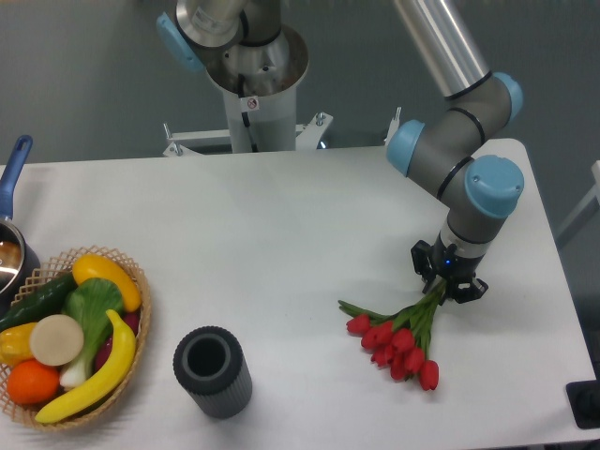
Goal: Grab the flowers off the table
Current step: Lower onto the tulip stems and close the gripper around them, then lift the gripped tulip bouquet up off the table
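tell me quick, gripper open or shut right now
Gripper: shut on the stems of the flowers, which lie on the table.

One basket (131, 281) — one banana (94, 370)

Arm reaching down at right, wrist bent low.
Gripper (446, 283) pointing down, its 2 fingers drawn close together, approx. vertical.

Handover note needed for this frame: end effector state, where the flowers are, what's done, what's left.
End effector: shut on the stem end of the flowers.
Flowers: red heads appear to lie on the table, near its front right; the lift is not evident.
Done: approach and grasp.
Left: raise the bunch clear of the table.
Nearby: dark cylinder and fruit basket sit well to the left, out of the way.
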`<action>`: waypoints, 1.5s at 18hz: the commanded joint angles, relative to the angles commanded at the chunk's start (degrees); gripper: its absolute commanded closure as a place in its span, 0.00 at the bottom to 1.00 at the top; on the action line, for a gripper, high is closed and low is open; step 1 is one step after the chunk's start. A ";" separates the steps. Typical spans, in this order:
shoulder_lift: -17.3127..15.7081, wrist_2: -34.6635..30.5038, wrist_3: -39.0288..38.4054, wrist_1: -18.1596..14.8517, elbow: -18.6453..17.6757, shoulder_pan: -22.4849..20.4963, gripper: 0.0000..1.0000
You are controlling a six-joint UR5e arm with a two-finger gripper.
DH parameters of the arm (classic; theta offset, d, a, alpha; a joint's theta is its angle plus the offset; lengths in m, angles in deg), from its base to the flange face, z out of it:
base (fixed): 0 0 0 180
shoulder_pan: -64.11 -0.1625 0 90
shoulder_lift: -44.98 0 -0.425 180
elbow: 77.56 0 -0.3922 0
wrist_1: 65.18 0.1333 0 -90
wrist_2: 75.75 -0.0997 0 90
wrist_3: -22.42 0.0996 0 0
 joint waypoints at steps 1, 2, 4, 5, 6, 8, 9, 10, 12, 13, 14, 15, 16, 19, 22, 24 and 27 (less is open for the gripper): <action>0.00 0.00 0.00 0.00 0.00 0.00 0.70; 0.00 0.00 0.00 0.00 0.00 0.00 0.72; 0.00 0.00 -0.09 -0.09 0.00 0.00 0.82; 0.00 0.00 -0.52 -0.09 0.00 0.00 0.83; -0.09 0.00 -0.88 -0.09 0.09 0.00 0.84; -0.09 0.00 -0.97 -0.09 0.26 0.00 0.85; -0.18 0.00 -0.97 -0.09 0.09 0.00 0.85; -0.18 0.09 -1.05 -0.09 0.26 0.00 0.85; -1.23 0.09 -1.14 -0.09 0.09 0.00 0.85; -1.58 0.09 -1.06 -0.09 0.00 0.00 0.85; -1.76 0.09 -1.14 -0.09 0.00 0.00 0.85; -1.93 0.17 -1.06 -0.09 0.00 -0.09 0.85; -2.28 0.26 -1.14 -0.09 0.00 -0.17 0.85; -5.09 1.40 -2.02 0.18 0.26 -0.18 0.84; -8.25 7.62 -4.56 0.18 0.26 -0.53 0.84; -9.93 12.11 -5.97 0.18 0.44 -0.88 0.84; -12.48 19.14 -10.62 0.18 0.70 -1.41 0.84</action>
